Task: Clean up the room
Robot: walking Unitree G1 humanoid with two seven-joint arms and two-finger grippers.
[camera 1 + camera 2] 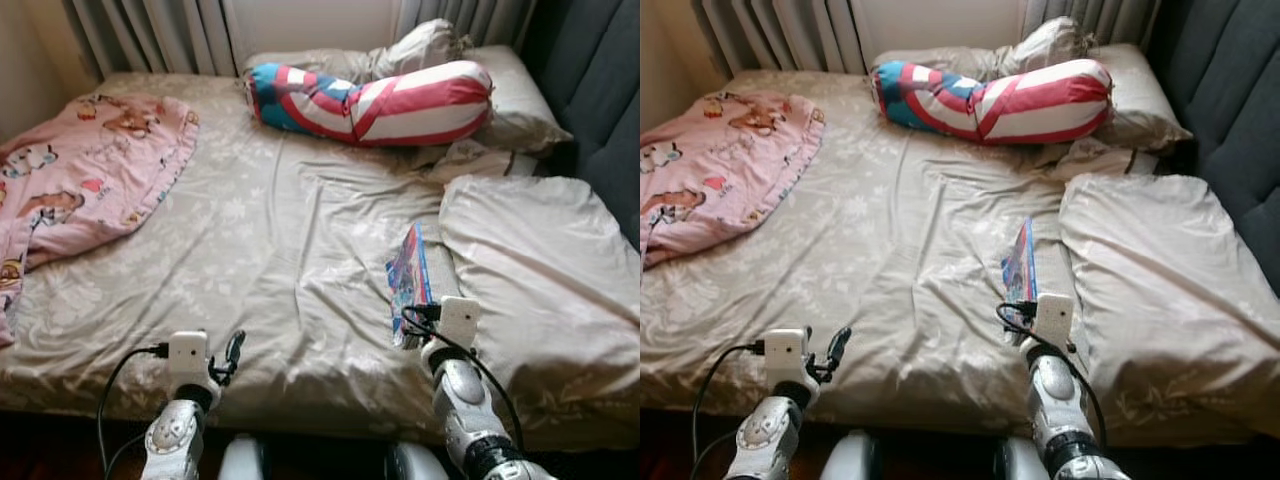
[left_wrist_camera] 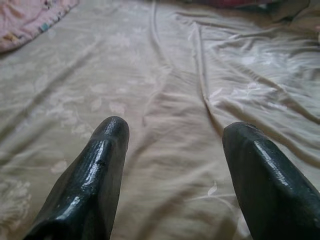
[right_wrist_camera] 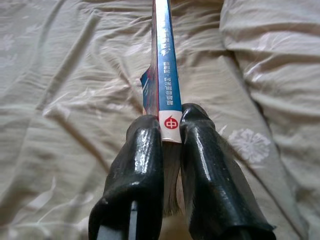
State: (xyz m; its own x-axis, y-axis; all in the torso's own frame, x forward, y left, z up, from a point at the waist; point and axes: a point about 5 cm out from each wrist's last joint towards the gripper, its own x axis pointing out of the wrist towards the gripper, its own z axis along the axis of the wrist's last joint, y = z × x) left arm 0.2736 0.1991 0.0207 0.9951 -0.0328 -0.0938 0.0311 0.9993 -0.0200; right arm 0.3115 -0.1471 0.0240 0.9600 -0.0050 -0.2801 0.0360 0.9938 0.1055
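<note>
A thin book (image 1: 411,277) with a blue spine (image 3: 164,75) stands on edge over the beige bedsheet, just left of a flat pillow (image 1: 545,280). My right gripper (image 3: 170,131) is shut on the book's near end, one black finger (image 3: 139,165) pressed to each side. My left gripper (image 2: 172,145) hovers open over bare sheet near the bed's front edge, and one of its black fingers (image 1: 234,350) shows in the left eye view.
A pink cartoon blanket (image 1: 80,170) lies crumpled at the bed's left. A red, white and blue striped bolster (image 1: 375,100) rests at the head with rumpled pillows (image 1: 420,45). A dark headboard (image 1: 600,90) stands on the right. Curtains (image 1: 150,30) hang behind.
</note>
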